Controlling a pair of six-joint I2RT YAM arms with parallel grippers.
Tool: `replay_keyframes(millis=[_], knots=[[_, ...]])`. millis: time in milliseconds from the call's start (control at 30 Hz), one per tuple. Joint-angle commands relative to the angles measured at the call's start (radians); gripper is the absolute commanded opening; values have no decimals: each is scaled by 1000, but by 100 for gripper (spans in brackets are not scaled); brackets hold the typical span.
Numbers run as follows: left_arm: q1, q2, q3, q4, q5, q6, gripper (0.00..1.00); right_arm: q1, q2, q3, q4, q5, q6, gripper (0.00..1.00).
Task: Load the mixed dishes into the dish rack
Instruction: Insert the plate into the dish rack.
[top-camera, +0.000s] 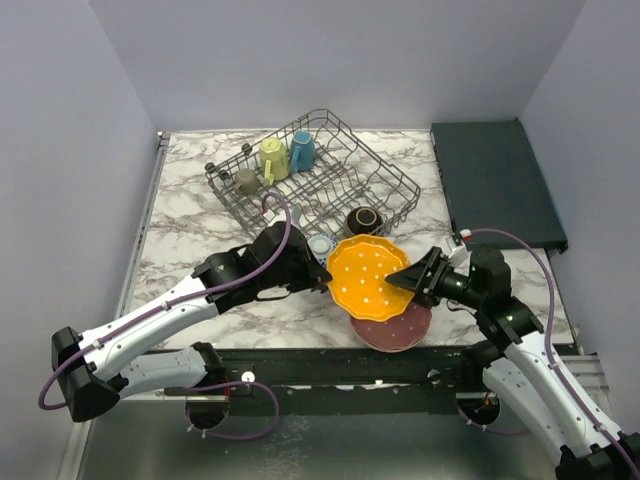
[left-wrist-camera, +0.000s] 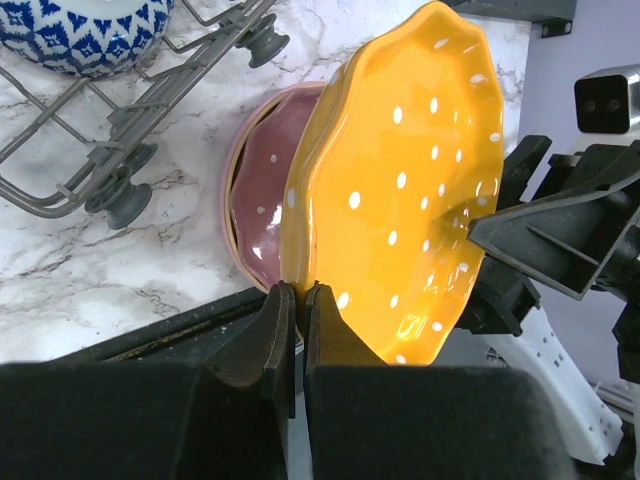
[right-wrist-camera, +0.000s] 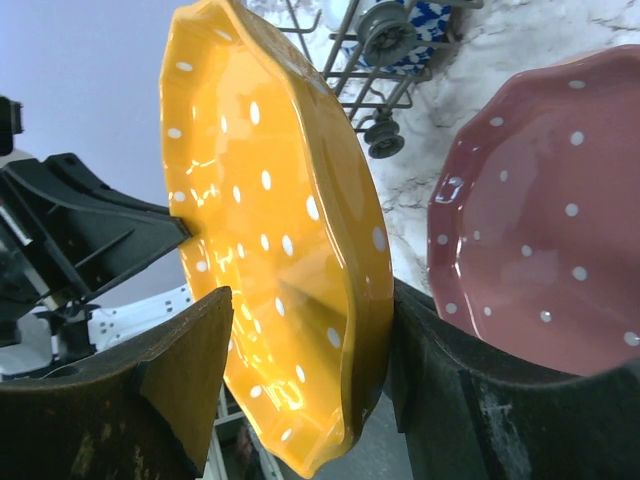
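Orange plate (top-camera: 365, 280) hangs tilted between the two arms, above the pink plate (top-camera: 400, 328), which lies on the worktop (top-camera: 190, 230) close to its near edge. From above, the left gripper (top-camera: 325, 272) meets the orange plate's left rim and the right gripper (top-camera: 403, 277) meets its right rim.

Only the left wrist view shows the left jaws pinched tight on the scalloped rim. Only the right wrist view shows the right jaws set wide, one finger on each face of the plate; whether both press it I cannot tell.

The dish rack (top-camera: 345, 175) stands just behind. The blue-white bowl (top-camera: 320, 244) and dark brown bowl (top-camera: 364, 220) sit in the front end of the rack. A yellow-green mug (top-camera: 273, 158), blue mug (top-camera: 301, 150) and grey cup (top-camera: 246, 181) sit along the rack's far left side. Bare marble spreads left of the left arm, and a dark tray (top-camera: 495, 180) borders the right.
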Motion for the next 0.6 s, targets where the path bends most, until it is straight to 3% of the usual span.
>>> replay_keyframes(millis=[0,233,567], knots=[[5,-64,-1,157,46,-56,0,6,-40,-13,84,-69,40,64],[5,-76,-23,164,79,-52,0,5,-71,-4,126,-90,67,52],[5,-61,-33,182,113,-43,0,5,-59,31,150,-110,62,47]])
